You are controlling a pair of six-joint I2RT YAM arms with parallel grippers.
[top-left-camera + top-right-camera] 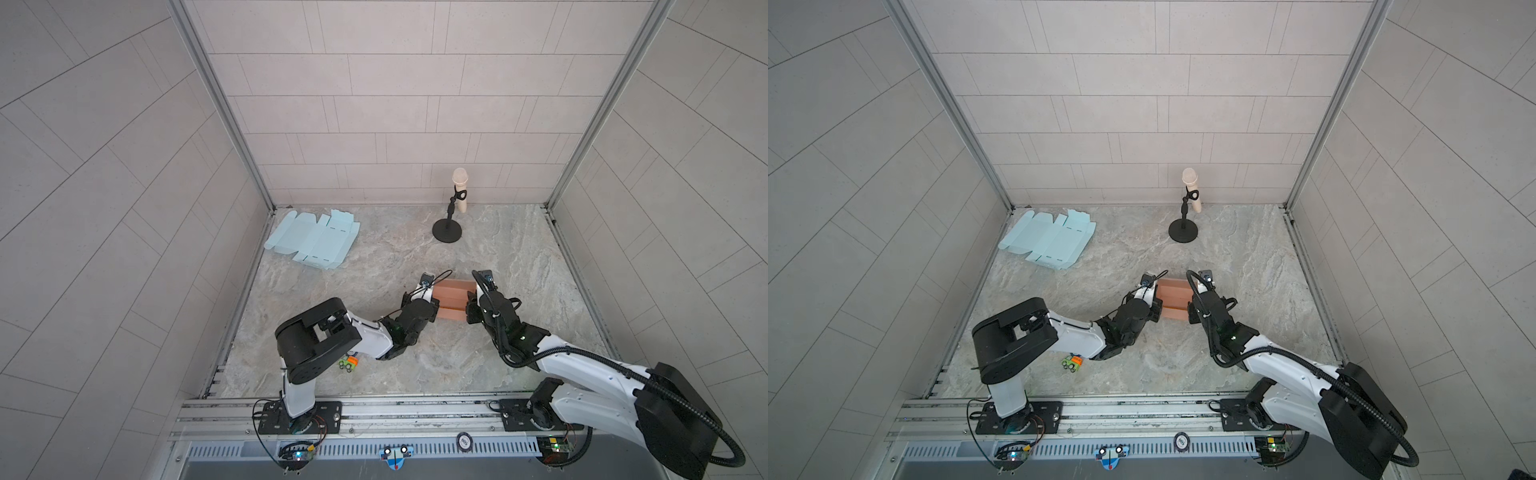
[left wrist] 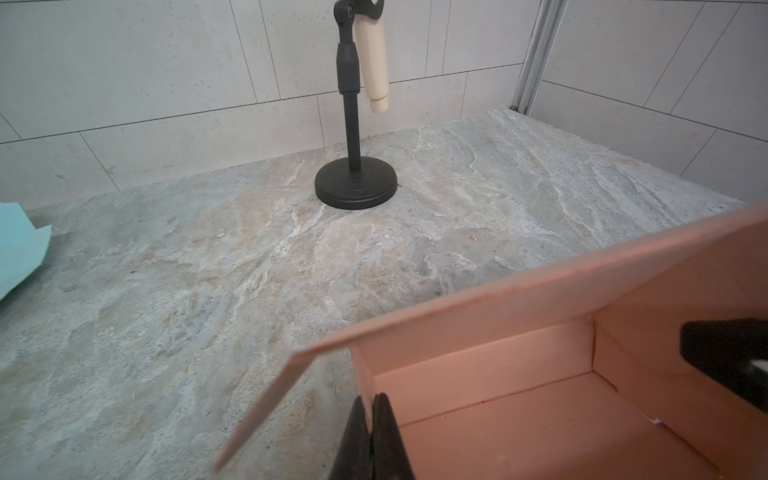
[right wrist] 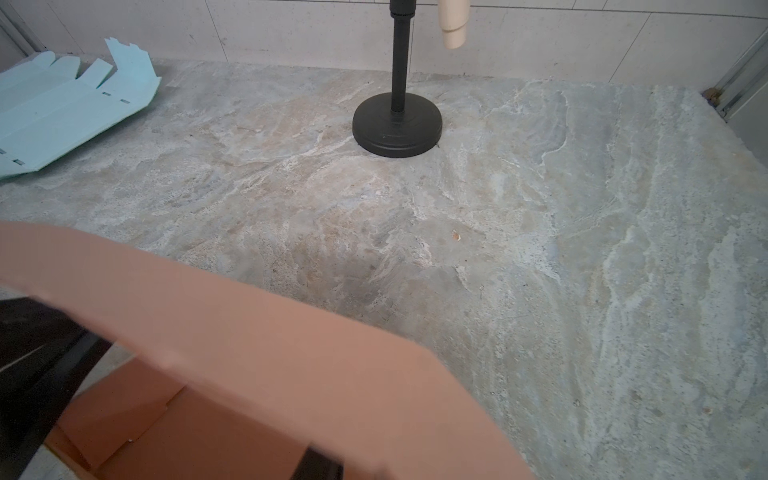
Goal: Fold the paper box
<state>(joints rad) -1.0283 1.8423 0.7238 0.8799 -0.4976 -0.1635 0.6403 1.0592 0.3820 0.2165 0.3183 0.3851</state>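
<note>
My left gripper (image 2: 373, 405) is pinched tight on an end wall of the orange paper box (image 1: 455, 297), which sits mid-tabletop (image 1: 374, 357) with its lid flap raised. The right gripper (image 1: 472, 309) is at the opposite end; I cannot tell its grip.

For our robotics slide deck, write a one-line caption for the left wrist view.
Left gripper pinches a side wall of the half-folded peach paper box, lid flap raised, microphone stand behind.
</note>
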